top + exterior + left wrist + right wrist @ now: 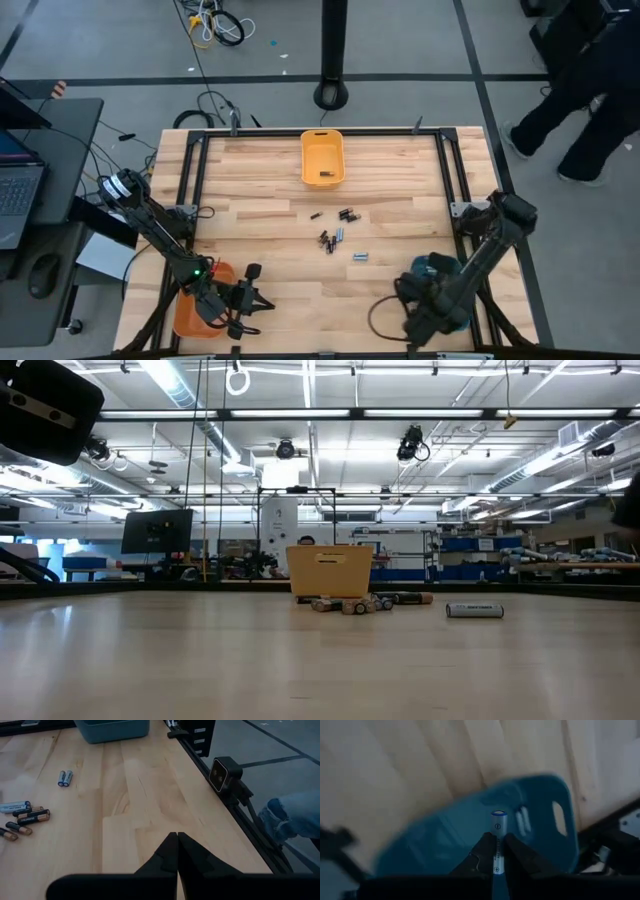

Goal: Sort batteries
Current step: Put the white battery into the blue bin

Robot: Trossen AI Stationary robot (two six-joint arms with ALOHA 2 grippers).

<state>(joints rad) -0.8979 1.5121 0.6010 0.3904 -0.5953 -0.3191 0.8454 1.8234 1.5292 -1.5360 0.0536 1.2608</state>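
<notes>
Above the blue bin point(485, 840) at the near right corner of the worktop point(270, 230), the right tool point(496, 851) is clamped on one pale silvery battery point(497, 832). The battery stands lengthwise between the fingers, its ringed end projecting past the tips toward the bin. This position suggests a drop into the bin comes next; two pale batteries point(522, 820) already lie inside.

The left tool point(250, 300) waits over the near left of the worktop, beside the orange bin point(190, 312), fingers pressed together and empty. That keeps it clear of the other arm.

The loose batteries point(335, 235) lie in a small scatter mid-worktop, dark and pale ones mixed, well apart from every bin. A yellow bin point(322, 157) sits at the far edge with one dark item in it.
</notes>
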